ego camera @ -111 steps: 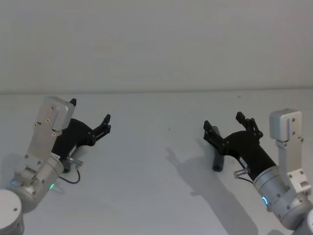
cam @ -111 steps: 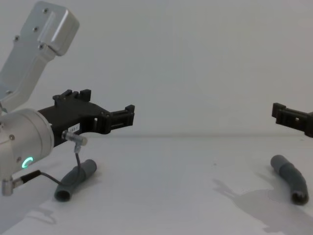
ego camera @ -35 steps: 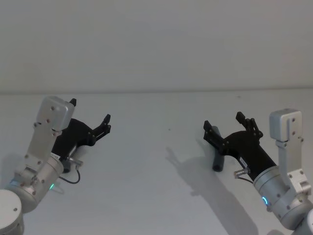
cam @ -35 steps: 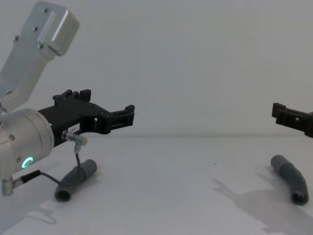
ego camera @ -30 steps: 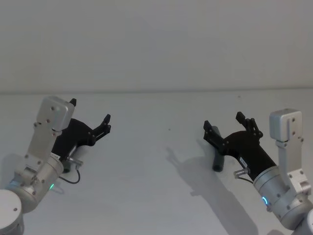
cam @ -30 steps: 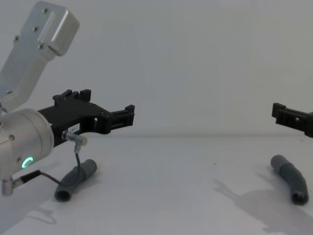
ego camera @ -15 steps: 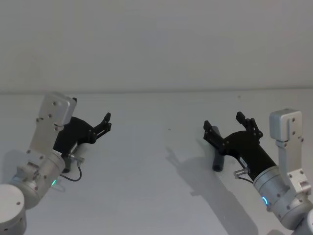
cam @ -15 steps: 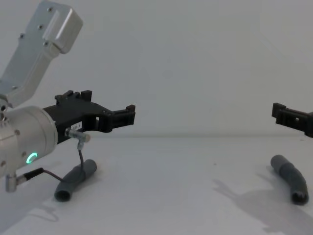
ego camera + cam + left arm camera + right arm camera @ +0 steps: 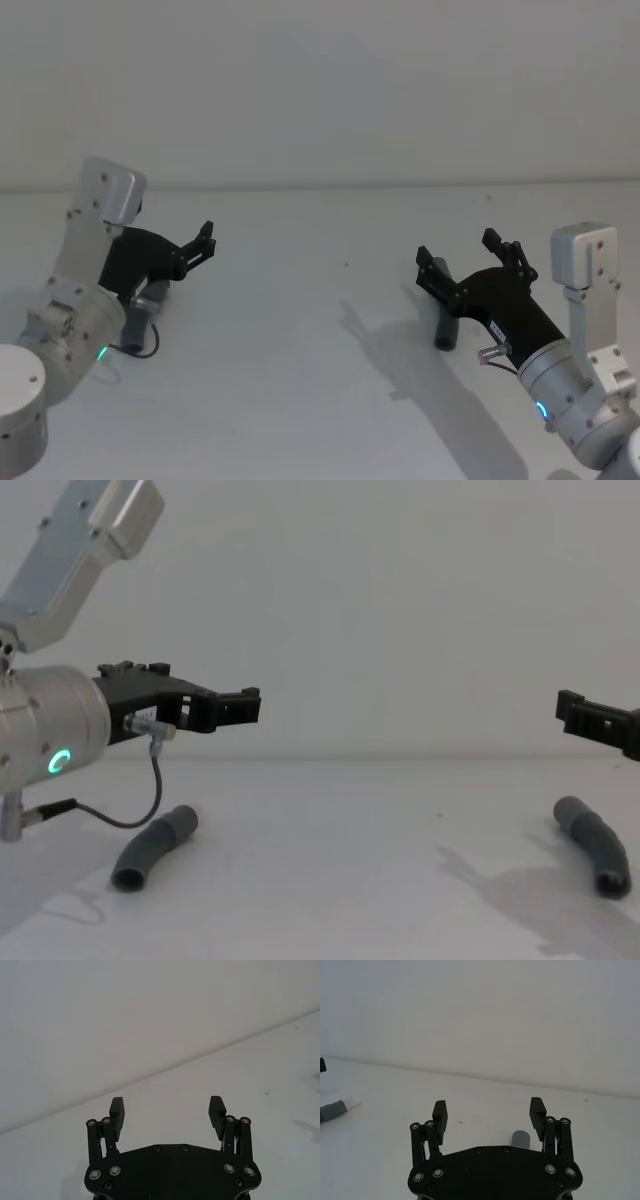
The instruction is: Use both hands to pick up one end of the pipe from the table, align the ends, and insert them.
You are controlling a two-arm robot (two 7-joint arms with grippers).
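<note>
a: where do we find the left gripper?

b: on the left side, held in the air above the desk. its jaws are spread wide and we see nothing between them. a green ring light glows on its wrist, and a thin black cable loops down from there.

a: and the pipe on that side?

b: the left hose piece lies flat on the desk, lower than that gripper and apart from it. from the chest we see a clear gap between the two. from the right wrist we make out a white tip on one of its ends.

a: what about the right gripper?

b: it hangs over the right side of the desk, also wide open and empty. the right hose piece lies on the desk beneath it, not touched. in the head view we see the dark hose running out from under the gripper toward us.

a: can we see that hose from the right wrist?

b: only its end. a round grey cuff peeks over the edge of the palm, between the two fingers and closer to one of them.

a: how do the two pieces sit relative to each other?

b: well apart, one at each side of the desk, both lying flat with bare white surface between them.
</note>
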